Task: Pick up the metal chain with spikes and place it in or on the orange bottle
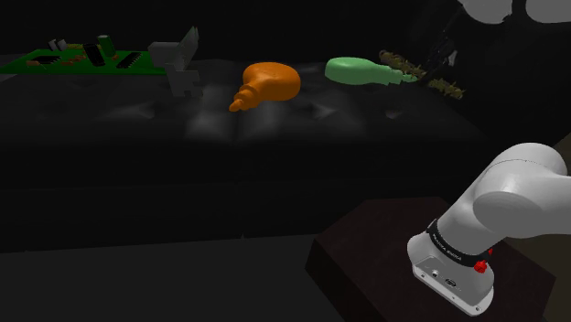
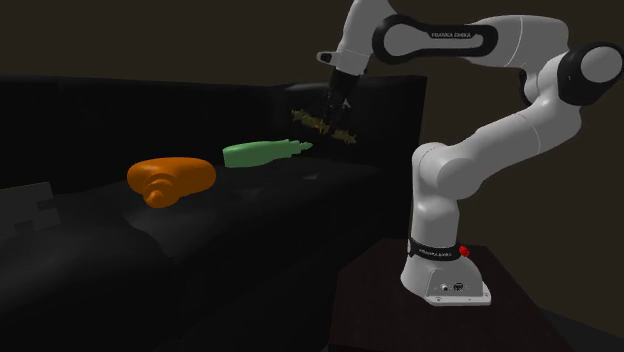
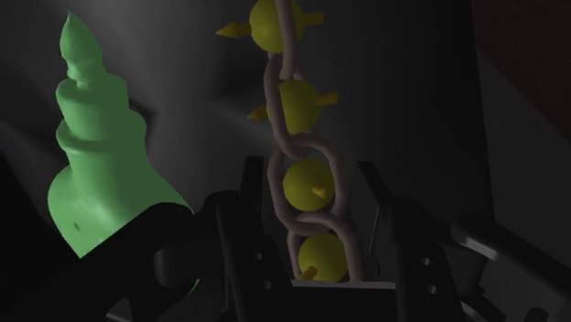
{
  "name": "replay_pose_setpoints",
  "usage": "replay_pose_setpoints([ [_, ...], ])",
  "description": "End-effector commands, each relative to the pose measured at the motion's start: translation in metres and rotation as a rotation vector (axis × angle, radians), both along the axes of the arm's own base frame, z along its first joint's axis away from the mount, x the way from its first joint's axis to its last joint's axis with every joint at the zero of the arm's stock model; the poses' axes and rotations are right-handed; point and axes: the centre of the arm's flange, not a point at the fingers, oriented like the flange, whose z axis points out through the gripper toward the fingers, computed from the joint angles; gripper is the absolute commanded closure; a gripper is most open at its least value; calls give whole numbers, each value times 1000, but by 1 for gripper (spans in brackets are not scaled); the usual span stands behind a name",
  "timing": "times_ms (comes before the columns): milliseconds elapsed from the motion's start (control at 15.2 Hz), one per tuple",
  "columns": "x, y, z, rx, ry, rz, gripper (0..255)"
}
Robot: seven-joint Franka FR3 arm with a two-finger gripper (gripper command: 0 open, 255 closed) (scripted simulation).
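- Shoulder view: a dark sofa seat (image 1: 302, 123) runs across the dim scene.
- An orange bottle with a ribbed, tapering neck (image 1: 265, 84) lies on its side near the middle of the seat. Its neck points toward the view's lower left.
- To its right lies a pale green bottle of the same shape (image 1: 361, 71), also on its side, with its neck toward the view's right.
- The spiked chain of pale links strung with yellow spiked balls (image 1: 425, 73) sits just past the green bottle's neck. It is well apart from the orange bottle.
- At the view's far left is a flat green circuit board (image 1: 73, 59), with a pale grey blocky object (image 1: 178, 66) between it and the orange bottle.
- The white arm's base (image 1: 485, 220) stands on the dark box stand (image 1: 366, 242).
- Second exterior view: the arm arches over the sofa and the black gripper (image 2: 335, 102) points down at the spiked chain.
- The spiked chain stretches out at a slant to either side directly under the gripper. I cannot tell whether it is clear of the cushion.
- The green bottle lies between the spiked chain and the orange bottle.
- Wrist view: the two black fingers (image 3: 247, 220) stand apart on both sides of the spiked chain, not yet clasping it.
- The chain runs on away from the gripper, and the green bottle lies just beside it.
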Motion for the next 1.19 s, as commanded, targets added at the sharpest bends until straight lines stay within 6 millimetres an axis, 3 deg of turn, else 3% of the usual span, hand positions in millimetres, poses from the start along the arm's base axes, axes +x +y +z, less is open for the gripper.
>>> replay_pose_setpoints([
  [0, -1, 0, 11, 0, 0, 0, 255],
  [1122, -1, 0, 101, 0, 0, 0, 255],
])
